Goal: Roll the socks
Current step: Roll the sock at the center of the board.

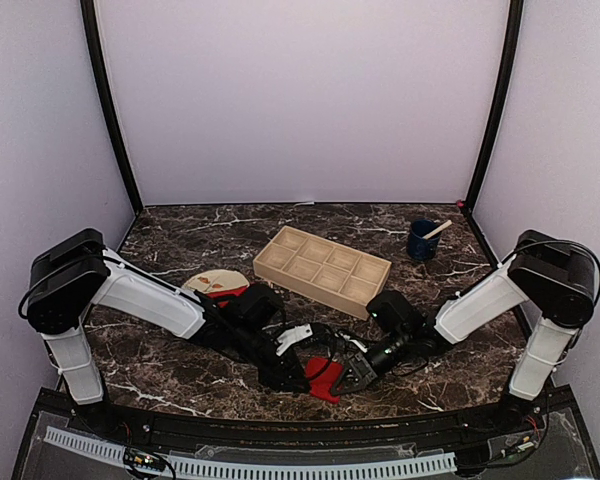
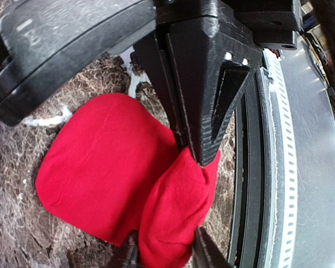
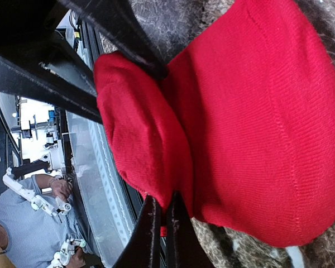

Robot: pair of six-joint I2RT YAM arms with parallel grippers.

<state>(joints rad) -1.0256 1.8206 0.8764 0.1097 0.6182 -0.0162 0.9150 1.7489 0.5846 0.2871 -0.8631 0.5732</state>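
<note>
Setting: dark marbled table (image 1: 180, 240) inside a pale walled booth, two arms reaching in from the near edge.
Front sock (image 1: 325, 385): plain red, lying on the table close to the near edge, between the two gripper tips; one end is folded up and over the flat part, making a thick lobe.
Front sock, left wrist view (image 2: 100, 167): the flat rounded part lies on the marble, with the folded lobe on the side towards the table rim.
Front sock, right wrist view (image 3: 268, 111): the knit ribs are clear and the lobe stands beside the flat part.
Left gripper (image 1: 308, 372): tips down astride the folded lobe, one at the crease where lobe meets flat part.
Left gripper, own view (image 2: 192, 153): the fingers stand apart with the red lobe between them; whether they actually pinch it cannot be told.
Right gripper (image 1: 342, 378): facing the left one across the sock.
Right gripper, own view (image 3: 163, 223): fingers pressed together, nipping the edge of the folded lobe, with a sliver of red between them.
Second sock (image 1: 228, 293): red, resting on the plate.
Plate (image 1: 205, 280): round, beige, left of centre, partly hidden by the left arm.
Tray (image 1: 310, 290): pale wood, divided into compartments, mid-table behind both grippers.
Cup (image 1: 421, 243): dark blue, far right, with a light stick (image 1: 437, 229) leaning out.
</note>
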